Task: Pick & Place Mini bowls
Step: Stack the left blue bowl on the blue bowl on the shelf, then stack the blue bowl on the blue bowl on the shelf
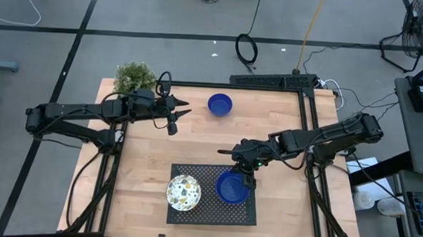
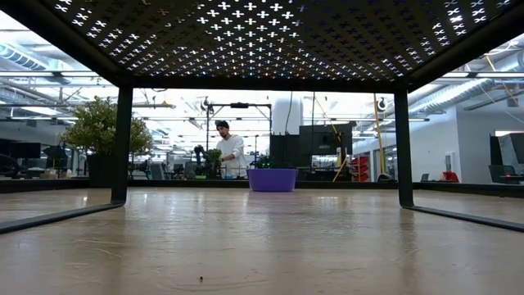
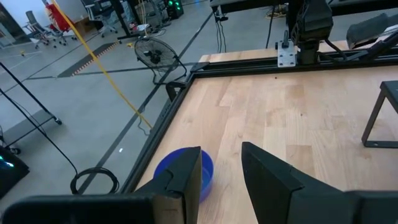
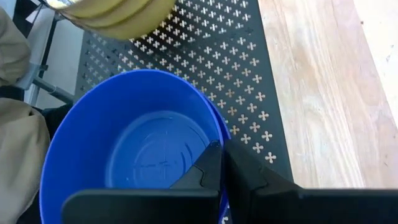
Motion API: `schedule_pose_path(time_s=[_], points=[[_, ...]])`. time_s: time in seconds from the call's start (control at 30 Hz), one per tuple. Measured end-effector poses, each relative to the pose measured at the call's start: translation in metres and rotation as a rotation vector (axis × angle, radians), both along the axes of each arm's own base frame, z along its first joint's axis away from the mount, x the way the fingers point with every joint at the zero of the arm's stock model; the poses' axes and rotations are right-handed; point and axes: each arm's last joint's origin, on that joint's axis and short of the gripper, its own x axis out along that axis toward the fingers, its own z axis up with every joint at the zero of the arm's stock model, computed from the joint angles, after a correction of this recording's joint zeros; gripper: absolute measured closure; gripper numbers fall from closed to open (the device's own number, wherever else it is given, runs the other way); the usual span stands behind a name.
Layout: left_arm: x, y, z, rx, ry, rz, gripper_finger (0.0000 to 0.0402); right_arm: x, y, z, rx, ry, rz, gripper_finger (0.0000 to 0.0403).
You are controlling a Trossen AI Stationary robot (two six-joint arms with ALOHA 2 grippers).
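My right gripper (image 1: 249,176) is shut on a glossy blue mini bowl (image 1: 231,187) over the black perforated rack (image 1: 211,215) near the table's front edge. A white speckled mini bowl (image 1: 184,192) sits on the rack to its left and shows at the edge of the right wrist view (image 4: 112,15). A second blue mini bowl (image 1: 220,104) stands on its base on the bare wood near the far edge, also seen in the low view (image 2: 272,179). My left gripper (image 1: 180,110) hovers open just left of that bowl (image 3: 183,174), with nothing between its fingers (image 3: 186,180). My right gripper pinches the blue bowl's rim (image 4: 219,142) on the side toward the table's far edge, one finger (image 4: 208,174) inside the bowl and one (image 4: 249,177) outside. The fingers slant down from the right. The bowl is upright, mouth up; whether its base touches the rack I cannot tell.
A leafy potted plant (image 1: 134,77) stands at the table's far left corner. The rack stands on thin black legs (image 2: 121,143) above the wood. A black frame rail (image 1: 274,81) runs along the far and right edges. A person (image 2: 232,152) stands far off in the room.
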Motion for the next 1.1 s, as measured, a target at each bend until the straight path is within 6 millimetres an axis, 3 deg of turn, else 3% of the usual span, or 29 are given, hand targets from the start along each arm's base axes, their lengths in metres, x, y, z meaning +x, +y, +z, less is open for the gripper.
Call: schedule_pose_path(time_s=[0.67,1.1], points=[[0.0000,0.0000,0.0000,0.000,0.000,0.000,0.0282,0.0029,0.0008,-0.0026,0.013,-0.043,0.002,0.0398],[0.0000,-0.0001,0.0000,0.000,0.000,0.000,0.0282,-0.0008,-0.0002,0.0037,0.017,-0.066,0.001,0.0309]])
